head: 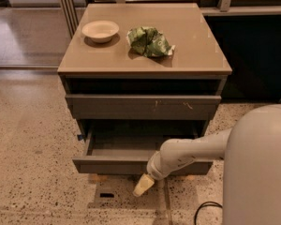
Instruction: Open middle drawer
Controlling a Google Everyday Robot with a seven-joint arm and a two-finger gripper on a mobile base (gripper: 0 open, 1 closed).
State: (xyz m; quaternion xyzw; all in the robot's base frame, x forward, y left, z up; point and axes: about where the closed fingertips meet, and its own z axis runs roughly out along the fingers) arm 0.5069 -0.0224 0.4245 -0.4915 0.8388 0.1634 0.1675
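Note:
The middle drawer [117, 165] is the wide, shallow dark-grey one with a plain front. It stands pulled out from the cabinet, and its grey box inside [131, 143] shows. My arm [192, 153] reaches in from the right across the drawer's front. My gripper [143, 185] hangs just below the front's lower edge, near its middle, close to the floor. Above the open drawer sits a taller grey front with white scratches [143, 107], which is pushed in.
The cabinet's tan top [196, 41] holds a cream bowl [100, 31] and a crumpled green bag [149, 41]. My white body [257, 168] fills the lower right. A black cable [203, 209] lies on the speckled floor. A dark wall stands to the right.

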